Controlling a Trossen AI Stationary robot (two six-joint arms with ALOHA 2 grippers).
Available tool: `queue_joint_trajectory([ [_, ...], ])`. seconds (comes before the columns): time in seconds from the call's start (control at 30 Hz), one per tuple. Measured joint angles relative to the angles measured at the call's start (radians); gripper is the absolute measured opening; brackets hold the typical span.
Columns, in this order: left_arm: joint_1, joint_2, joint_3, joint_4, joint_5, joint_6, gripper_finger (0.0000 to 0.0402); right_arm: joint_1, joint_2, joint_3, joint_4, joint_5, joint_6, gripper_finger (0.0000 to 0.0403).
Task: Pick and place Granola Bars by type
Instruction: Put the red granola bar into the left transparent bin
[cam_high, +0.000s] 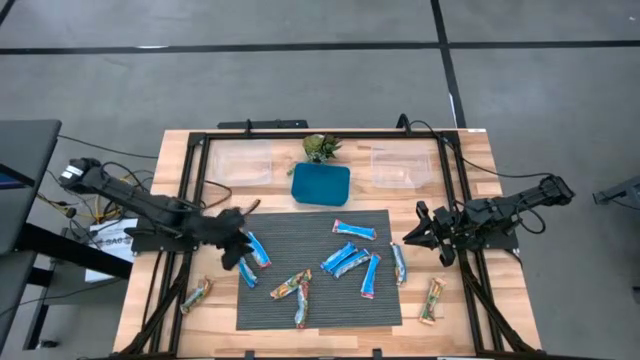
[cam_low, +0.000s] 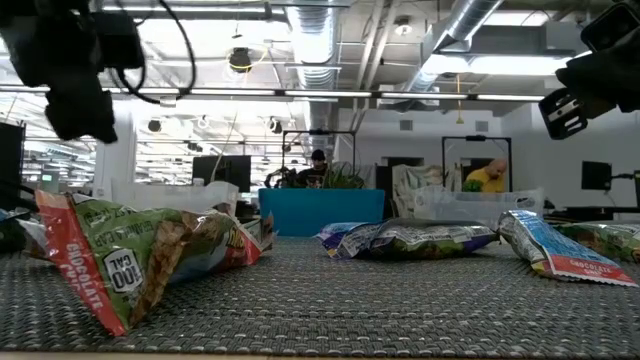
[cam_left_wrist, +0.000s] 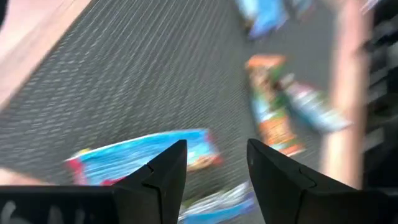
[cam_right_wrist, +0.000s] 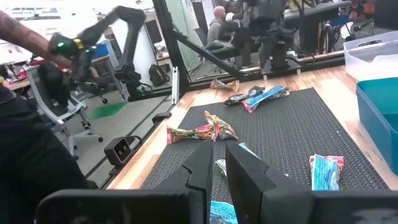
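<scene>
Left gripper (cam_high: 240, 245) hangs with fingers parted and empty over two blue Granola Bars (cam_high: 255, 250), seen from above; right gripper (cam_high: 428, 235) waits nearly closed, empty, beside the mat (cam_high: 320, 300). Sorting looks barely begun: bars lie scattered, clear bins (cam_high: 240, 160) show nothing inside. Left wrist view: shiny blue wrapper (cam_left_wrist: 143, 155) just beyond the fingertips, tan ones (cam_left_wrist: 270, 99) farther off.

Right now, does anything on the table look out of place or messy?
Two tan-green-orange granola bars lie off the dark mat on the bare wood: one near the front left corner, one near the front right. The other bars are scattered at all angles on the mat, and both clear bins at the back look empty.
</scene>
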Motion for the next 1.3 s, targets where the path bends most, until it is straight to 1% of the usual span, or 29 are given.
queue_joint_trajectory([
  [0.17, 0.000, 0.267, 0.187, -0.145, 0.005, 0.190, 0.0160, 0.001, 0.000, 0.000, 0.000, 0.000, 0.008, 0.0037],
  [0.3, 0.000, 0.455, 0.333, -0.246, 0.002, 0.408, 0.0160, 0.001, 0.000, 0.000, 0.000, 0.000, 0.082, 0.0037],
  [0.4, 0.000, 0.579, 0.415, -0.330, -0.008, 0.534, 0.0160, 0.001, 0.000, 0.000, 0.001, 0.001, 0.158, 0.0037],
  [0.5, 0.007, 0.688, 0.467, -0.428, -0.011, 0.600, 0.0160, 0.000, 0.000, 0.000, 0.020, 0.001, 0.253, 0.0037],
  [0.6, 0.019, 0.762, 0.487, -0.518, 0.009, 0.606, 0.0160, 0.000, 0.000, 0.000, 0.048, 0.001, 0.363, 0.0037],
  [0.67, 0.028, 0.788, 0.487, -0.540, 0.055, 0.606, 0.0160, 0.000, 0.000, 0.000, 0.073, 0.001, 0.453, 0.0037],
  [0.77, 0.033, 0.792, 0.486, -0.539, 0.103, 0.608, 0.0160, 0.000, 0.000, 0.000, 0.089, 0.001, 0.556, 0.0037],
  [0.83, 0.033, 0.792, 0.486, -0.539, 0.100, 0.623, 0.0160, 0.000, 0.000, 0.000, 0.092, 0.001, 0.574, 0.0037],
  [0.9, 0.033, 0.791, 0.486, -0.547, 0.076, 0.640, 0.0160, 0.000, 0.000, 0.000, 0.092, 0.001, 0.553, 0.0037],
  [1.0, 0.033, 0.791, 0.486, -0.549, 0.024, 0.662, 0.0160, 0.000, 0.000, 0.000, 0.091, 0.001, 0.457, 0.0037],
  [1.07, 0.033, 0.791, 0.486, -0.544, -0.008, 0.668, 0.0160, 0.000, 0.000, 0.000, 0.091, 0.001, 0.424, 0.0037],
  [1.17, 0.033, 0.791, 0.485, -0.539, -0.046, 0.667, 0.0160, 0.000, 0.000, 0.000, 0.091, 0.003, 0.421, 0.0037],
  [1.3, 0.033, 0.794, 0.485, -0.499, -0.046, 0.681, 0.0160, 0.000, 0.000, 0.000, 0.090, 0.004, 0.418, 0.0037],
])
